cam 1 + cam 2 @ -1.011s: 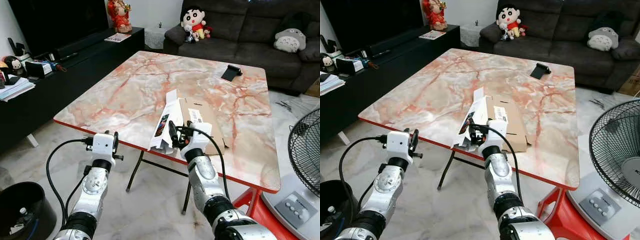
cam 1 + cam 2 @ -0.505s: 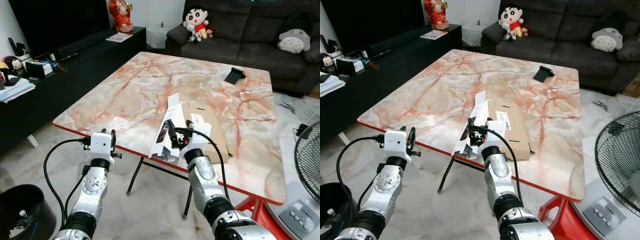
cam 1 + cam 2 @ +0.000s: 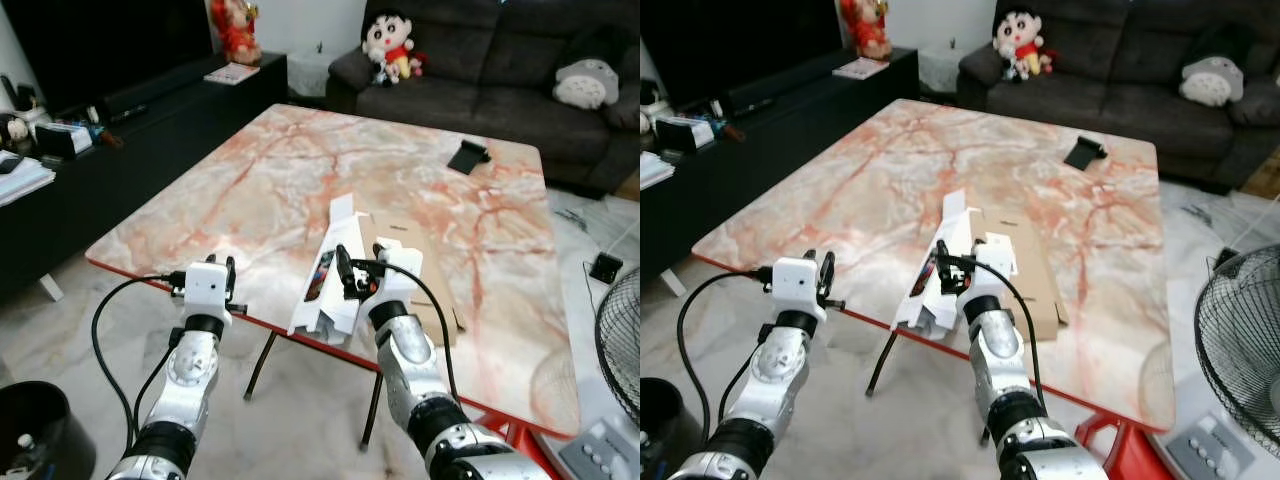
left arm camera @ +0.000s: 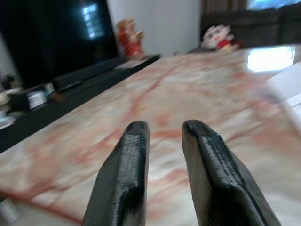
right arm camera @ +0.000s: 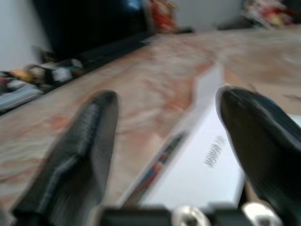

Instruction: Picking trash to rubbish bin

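White box (image 3: 330,270) — right end effector (image 3: 347,272) spread above it.

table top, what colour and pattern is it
The table top is marble-patterned: whitish with pink-orange veins and a red edge. It shows best in the left eye view.

Blurred white box (image 5: 202,160); bin (image 3: 30,440) cut by frame edge.

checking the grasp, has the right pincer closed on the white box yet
No, the right pincer is spread wide, above the white box.
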{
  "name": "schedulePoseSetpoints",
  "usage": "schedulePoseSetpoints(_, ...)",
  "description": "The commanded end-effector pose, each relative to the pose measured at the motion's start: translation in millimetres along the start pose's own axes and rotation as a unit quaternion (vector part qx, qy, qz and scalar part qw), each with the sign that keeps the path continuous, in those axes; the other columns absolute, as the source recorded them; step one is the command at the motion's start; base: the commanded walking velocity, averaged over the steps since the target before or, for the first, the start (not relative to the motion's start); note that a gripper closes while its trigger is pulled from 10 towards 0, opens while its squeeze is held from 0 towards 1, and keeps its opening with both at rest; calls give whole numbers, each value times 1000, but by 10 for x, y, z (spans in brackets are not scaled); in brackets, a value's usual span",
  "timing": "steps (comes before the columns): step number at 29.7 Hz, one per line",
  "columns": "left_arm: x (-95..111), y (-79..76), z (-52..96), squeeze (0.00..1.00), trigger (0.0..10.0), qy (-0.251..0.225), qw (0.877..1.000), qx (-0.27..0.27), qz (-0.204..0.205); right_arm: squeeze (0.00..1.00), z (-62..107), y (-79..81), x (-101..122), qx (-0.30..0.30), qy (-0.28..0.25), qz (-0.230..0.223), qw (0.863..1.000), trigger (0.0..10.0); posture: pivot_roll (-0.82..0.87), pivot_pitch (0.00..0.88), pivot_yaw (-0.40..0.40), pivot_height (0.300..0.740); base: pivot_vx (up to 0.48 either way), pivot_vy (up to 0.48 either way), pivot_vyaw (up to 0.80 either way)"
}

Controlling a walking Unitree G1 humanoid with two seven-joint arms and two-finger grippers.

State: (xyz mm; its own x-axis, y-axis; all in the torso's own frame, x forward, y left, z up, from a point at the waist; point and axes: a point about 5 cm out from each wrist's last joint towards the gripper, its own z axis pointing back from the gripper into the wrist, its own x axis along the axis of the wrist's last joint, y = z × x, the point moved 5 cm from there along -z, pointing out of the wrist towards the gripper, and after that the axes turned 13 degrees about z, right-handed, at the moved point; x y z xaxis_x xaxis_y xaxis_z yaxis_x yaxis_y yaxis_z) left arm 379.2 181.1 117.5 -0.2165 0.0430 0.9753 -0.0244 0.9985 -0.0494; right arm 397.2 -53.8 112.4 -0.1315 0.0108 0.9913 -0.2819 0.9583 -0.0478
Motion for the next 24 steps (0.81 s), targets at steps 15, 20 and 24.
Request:
schedulePoseSetpoints(15,84,-58,-50,0,10000,-17,1000,-4,2,0,-18,64,33,-1,-5,-14,1000,10000,55,0,-17,740,298,0,0)
schedulePoseSetpoints(20,92,-68,-51,0,10000,-19,1000,-5,3,0,-9,59,17,-1,-3,-13,1000,10000,53,0,-17,740,51,0,0)
schedulePoseSetpoints(24,94,-66,-50,0,10000,-19,1000,-5,3,0,-4,60,7,1,-1,-12,1000,10000,53,0,-18,740,0,0,0)
